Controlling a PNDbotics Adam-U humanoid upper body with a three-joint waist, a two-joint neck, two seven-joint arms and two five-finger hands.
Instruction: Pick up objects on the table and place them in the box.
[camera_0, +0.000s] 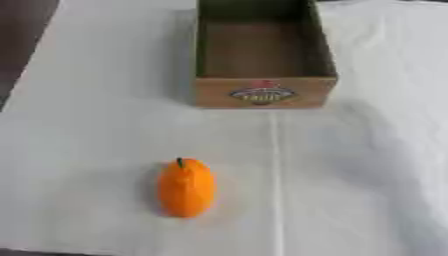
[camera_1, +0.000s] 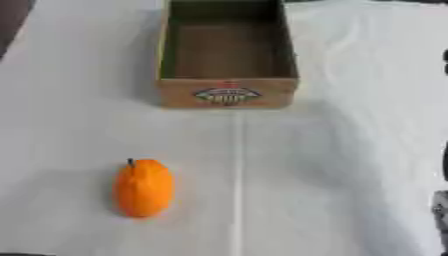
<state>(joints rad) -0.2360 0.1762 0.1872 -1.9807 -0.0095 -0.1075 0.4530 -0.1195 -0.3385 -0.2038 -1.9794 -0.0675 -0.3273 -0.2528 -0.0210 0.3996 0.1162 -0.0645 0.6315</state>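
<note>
An orange fruit (camera_0: 185, 187) with a short dark stem lies on the white-covered counter (camera_0: 96, 125), near its front edge and left of a crease in the cloth. An open cardboard box (camera_0: 262, 92) stands well apart from it toward the far edge, its printed label facing front. The box interior appears bare. A dark shape (camera_1: 442, 210) shows at the right edge of the right eye view; whether it is a hand, and how any fingers are set, cannot be told.
</note>
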